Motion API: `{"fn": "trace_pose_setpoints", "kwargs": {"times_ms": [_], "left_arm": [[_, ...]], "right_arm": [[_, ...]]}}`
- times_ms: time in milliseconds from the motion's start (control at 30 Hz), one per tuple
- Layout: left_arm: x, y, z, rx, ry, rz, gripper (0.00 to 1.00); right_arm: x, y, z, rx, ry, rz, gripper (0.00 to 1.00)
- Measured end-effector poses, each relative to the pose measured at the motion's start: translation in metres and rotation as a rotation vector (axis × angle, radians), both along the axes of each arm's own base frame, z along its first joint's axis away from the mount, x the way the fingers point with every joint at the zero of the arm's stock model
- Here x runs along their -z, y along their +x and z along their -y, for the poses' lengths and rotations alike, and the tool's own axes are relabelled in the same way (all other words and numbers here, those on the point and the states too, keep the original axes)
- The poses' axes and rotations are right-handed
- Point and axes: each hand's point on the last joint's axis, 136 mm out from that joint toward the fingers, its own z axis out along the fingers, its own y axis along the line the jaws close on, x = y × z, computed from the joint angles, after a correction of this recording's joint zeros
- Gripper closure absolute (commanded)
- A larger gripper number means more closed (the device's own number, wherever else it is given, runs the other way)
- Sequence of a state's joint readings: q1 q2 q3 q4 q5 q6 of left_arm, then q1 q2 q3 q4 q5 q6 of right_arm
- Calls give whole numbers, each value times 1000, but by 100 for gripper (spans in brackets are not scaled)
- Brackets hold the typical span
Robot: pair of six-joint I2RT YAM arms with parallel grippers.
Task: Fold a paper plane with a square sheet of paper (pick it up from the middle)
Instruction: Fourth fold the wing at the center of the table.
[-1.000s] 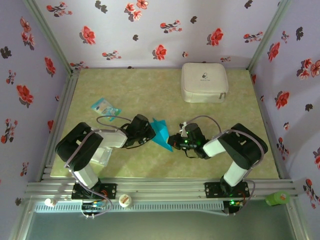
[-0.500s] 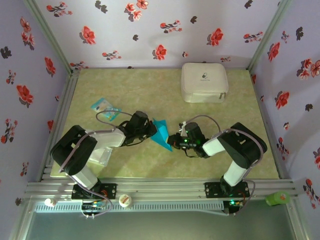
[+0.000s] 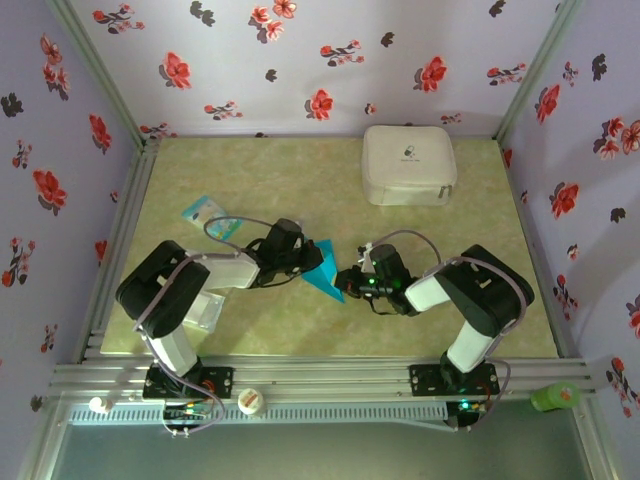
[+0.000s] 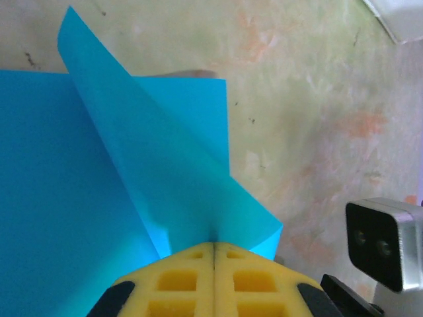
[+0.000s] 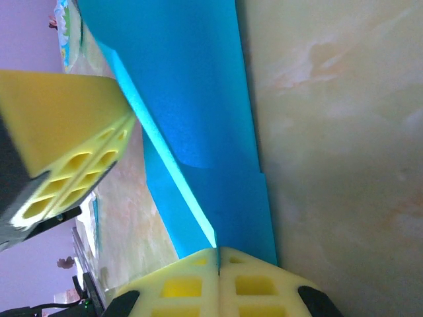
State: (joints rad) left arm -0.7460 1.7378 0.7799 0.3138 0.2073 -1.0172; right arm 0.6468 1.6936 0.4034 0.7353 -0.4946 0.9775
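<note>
The square sheet of paper (image 3: 324, 266) is a creased, pointed teal-blue shape held just above the table's middle between both arms. In the left wrist view one flap of the paper (image 4: 152, 158) stands up from a fold, and my left gripper (image 4: 213, 246) is shut on its near edge. My left gripper (image 3: 303, 257) holds the sheet's left side. My right gripper (image 3: 347, 281) grips the lower right tip. In the right wrist view the yellow pads of my right gripper (image 5: 218, 251) are closed on the paper (image 5: 198, 99), with the left gripper's pads (image 5: 66, 139) at upper left.
A white case (image 3: 408, 165) sits at the back right. A pale-blue printed packet (image 3: 210, 213) lies back left, and a clear plastic packet (image 3: 205, 310) is under the left arm. On the front rail are a white cap (image 3: 250, 401) and a green object (image 3: 555, 397).
My left gripper has shifted right and slightly back with the paper's left edge, pushing the sheet into a narrower shape. The right gripper has stayed put, still holding the tip.
</note>
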Motion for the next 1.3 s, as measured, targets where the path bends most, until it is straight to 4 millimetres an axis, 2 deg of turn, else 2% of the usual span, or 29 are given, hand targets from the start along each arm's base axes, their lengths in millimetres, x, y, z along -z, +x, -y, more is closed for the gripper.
{"fn": "trace_pose_setpoints", "kwargs": {"times_ms": [733, 1300], "left_arm": [[11, 8, -1, -10, 5, -21, 99], [9, 11, 4, 2, -8, -24, 98]], "right_arm": [[0, 1, 1, 0, 6, -7, 100], [0, 1, 1, -4, 11, -15, 100]]}}
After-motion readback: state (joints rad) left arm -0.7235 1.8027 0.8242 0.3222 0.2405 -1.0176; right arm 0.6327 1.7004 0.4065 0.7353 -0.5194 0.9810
